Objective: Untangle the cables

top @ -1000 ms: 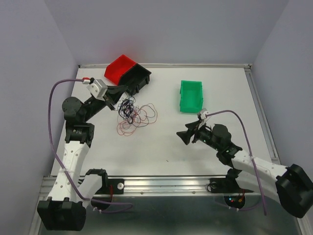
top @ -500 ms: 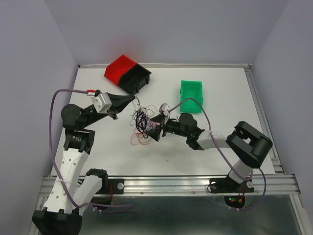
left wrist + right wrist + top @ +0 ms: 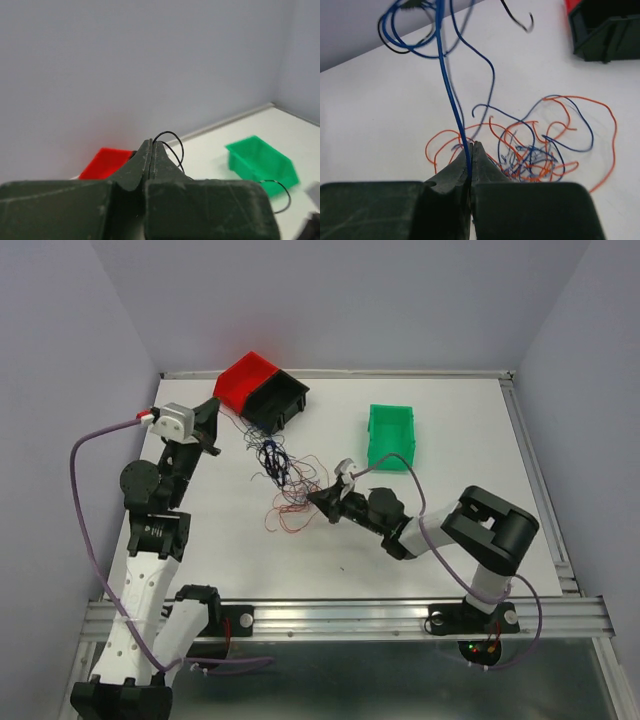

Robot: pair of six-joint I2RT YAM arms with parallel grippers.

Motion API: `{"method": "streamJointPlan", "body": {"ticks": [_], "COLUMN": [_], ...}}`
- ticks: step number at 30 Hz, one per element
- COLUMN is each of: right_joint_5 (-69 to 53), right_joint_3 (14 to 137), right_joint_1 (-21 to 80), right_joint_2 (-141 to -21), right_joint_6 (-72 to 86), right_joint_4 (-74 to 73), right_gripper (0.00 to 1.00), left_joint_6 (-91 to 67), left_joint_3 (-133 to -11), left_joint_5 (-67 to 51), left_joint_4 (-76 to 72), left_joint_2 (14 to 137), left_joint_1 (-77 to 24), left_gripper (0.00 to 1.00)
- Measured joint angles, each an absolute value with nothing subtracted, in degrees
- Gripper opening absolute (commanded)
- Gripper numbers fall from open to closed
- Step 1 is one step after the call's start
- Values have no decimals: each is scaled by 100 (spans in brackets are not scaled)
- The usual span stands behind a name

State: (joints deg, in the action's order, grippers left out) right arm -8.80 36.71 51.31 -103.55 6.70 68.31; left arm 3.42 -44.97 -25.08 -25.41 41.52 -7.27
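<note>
The cables point(image 3: 285, 485) were blue, orange, red and black against the plain white table point(image 3: 450, 410). I saw a red bin point(image 3: 240, 380), a black bin point(image 3: 285, 400) and a green bin point(image 3: 390, 435). My left gripper point(image 3: 151, 146) and right gripper point(image 3: 471, 146) were dark green.

White tabletop point(image 3: 450, 540) boxed in by plain pale-lilac walls.
The back wall point(image 3: 340, 300) meets the tabletop's far edge along a thin metal strip point(image 3: 420, 373); the left wall point(image 3: 50, 420) and right wall point(image 3: 600, 380) rise beside its side edges. An aluminium rail point(image 3: 340, 615) runs along the near edge. The light is soft and even.
</note>
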Motion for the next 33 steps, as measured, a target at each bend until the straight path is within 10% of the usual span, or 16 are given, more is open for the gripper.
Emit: {"method": "streamJointPlan", "body": {"ticks": [8, 22, 27, 33], "right_joint_5": [1033, 2504, 1785, 521], "right_joint_3": [1844, 642, 674, 1275], "right_joint_1": [5131, 5116, 5107, 5107], "right_joint_2": [-8353, -2032, -2368, -4606], "right_joint_6": [899, 902, 819, 639], "right_joint_4": [7065, 4147, 3301, 3065], "right_gripper": [1, 3, 71, 82], "left_joint_6": [113, 78, 58, 56], "left_joint_3": [-4497, -4460, -4335, -4305], "left_joint_5": [5, 386, -792, -2705], "left_joint_4": [-2491, -2644, -2838, -2932], "left_joint_2": [4047, 4095, 4097, 4259], "left_joint_1": [-213, -187, -174, -176], "left_gripper": [0, 0, 0, 0]}}
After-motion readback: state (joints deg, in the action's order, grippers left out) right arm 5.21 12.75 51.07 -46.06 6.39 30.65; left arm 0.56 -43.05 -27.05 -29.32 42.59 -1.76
